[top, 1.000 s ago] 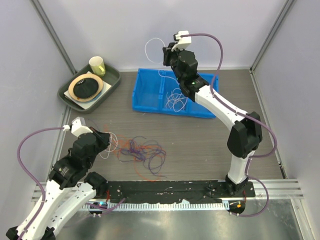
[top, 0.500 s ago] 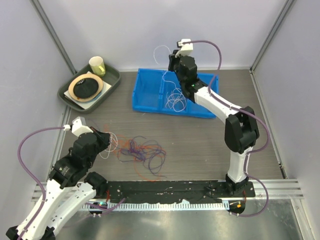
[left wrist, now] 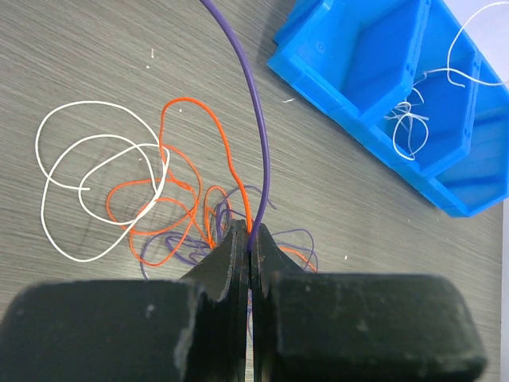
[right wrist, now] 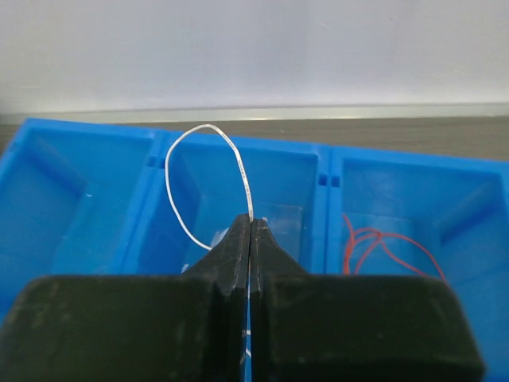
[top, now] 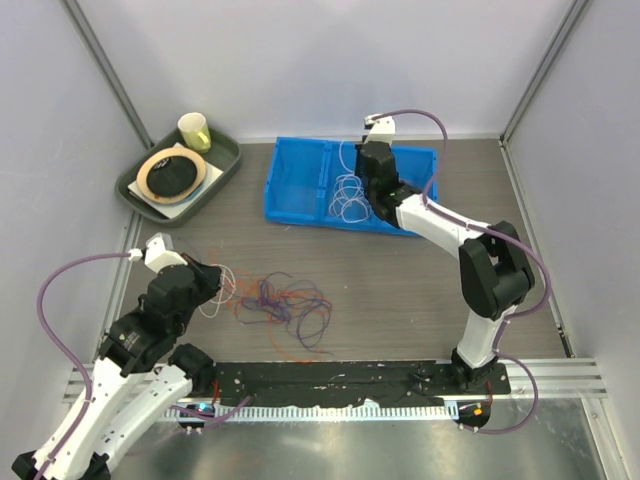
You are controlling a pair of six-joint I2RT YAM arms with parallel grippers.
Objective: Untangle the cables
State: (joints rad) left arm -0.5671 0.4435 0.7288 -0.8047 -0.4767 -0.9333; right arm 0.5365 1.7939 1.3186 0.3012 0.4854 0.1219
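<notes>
**Cables (top: 287, 303) being sorted, strands pinched in both grippers**

Seen from overhead, a loose tangle of purple, orange and white cables is lying on the grey table (top: 420, 290), just toward 7 o'clock of centre. A blue bin (top: 290, 212) with three compartments is sitting at 12 o'clock.

The left gripper (left wrist: 250, 236) is reaching in from 8 o'clock, at the tangle's edge. Its jaws are clenched on an orange cable and a purple cable (left wrist: 256, 135), which is arcing up out of the pinch toward 12 o'clock in the wrist view. The orange cable (left wrist: 225, 151) is running right beside it and appears to be wound through the purple strands below. White loops (left wrist: 83, 187) are overlapping the orange at 9 o'clock.

The right gripper (right wrist: 250, 227) is hanging over the bin's middle compartment. Its jaws are squeezed together on a thin white strand (right wrist: 238, 163) that is arching up and curling back down. White coils (top: 347, 197) are lying in that compartment, and a red cable (right wrist: 382, 239) is lying in the one toward 3 o'clock.

What could go wrong is a matter of judgement. If the purple cable is snagged on the orange one, pulling it could drag the whole tangle or tighten a knot. So fine a wire might also slip from the pinch. Over the bin, the springy white strand could cling to a finger on release, or flick over into the red compartment.
</notes>
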